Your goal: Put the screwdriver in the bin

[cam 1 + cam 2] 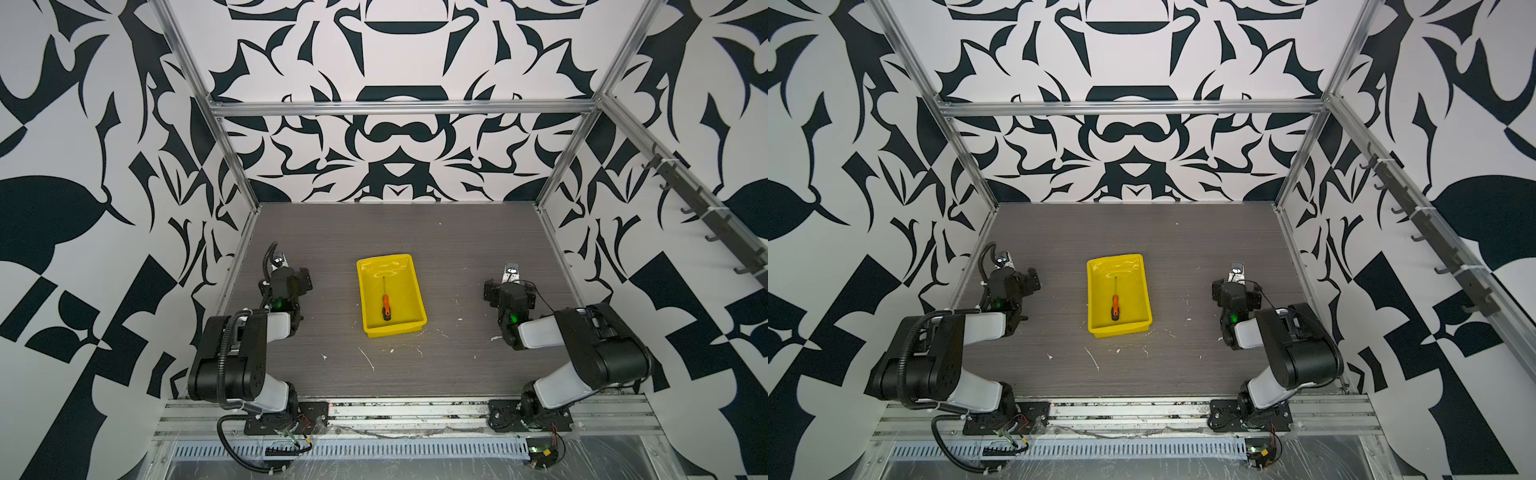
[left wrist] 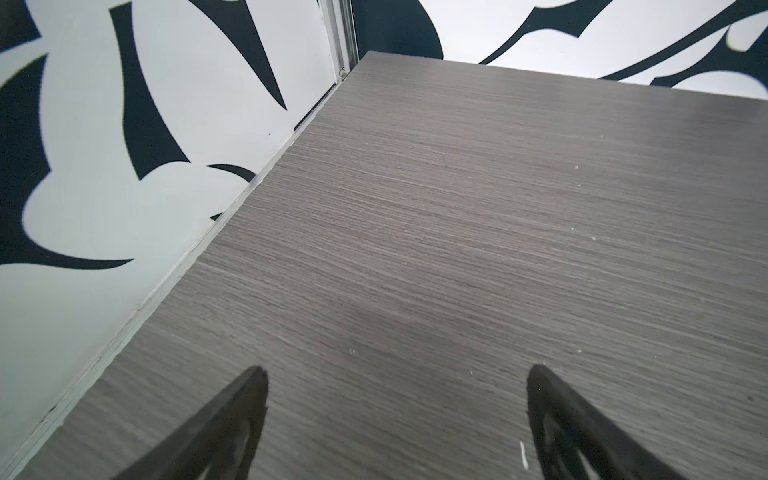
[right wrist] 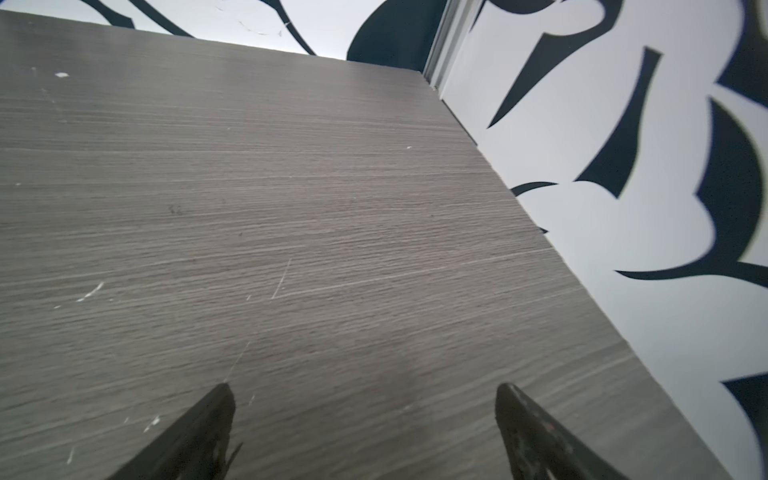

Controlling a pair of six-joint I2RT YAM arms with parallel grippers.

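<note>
Looking pretty much done: screwdriver (image 1: 386, 306) lies flat inside the yellow bin (image 1: 419, 304), handle toward its near wall. Left tool (image 2: 397, 419) and right tool (image 3: 363, 430) flank the bin, jaws wide apart, both empty.

Black-and-white swirling patterned walls (image 1: 395, 137) closed in the far side, left and right, framed by aluminium rails (image 1: 399, 108). The grey wood-grain tabletop (image 1: 457, 249) was flecked with white scuffs. A row of dark hooks (image 1: 706, 216) ran along the right wall.
</note>
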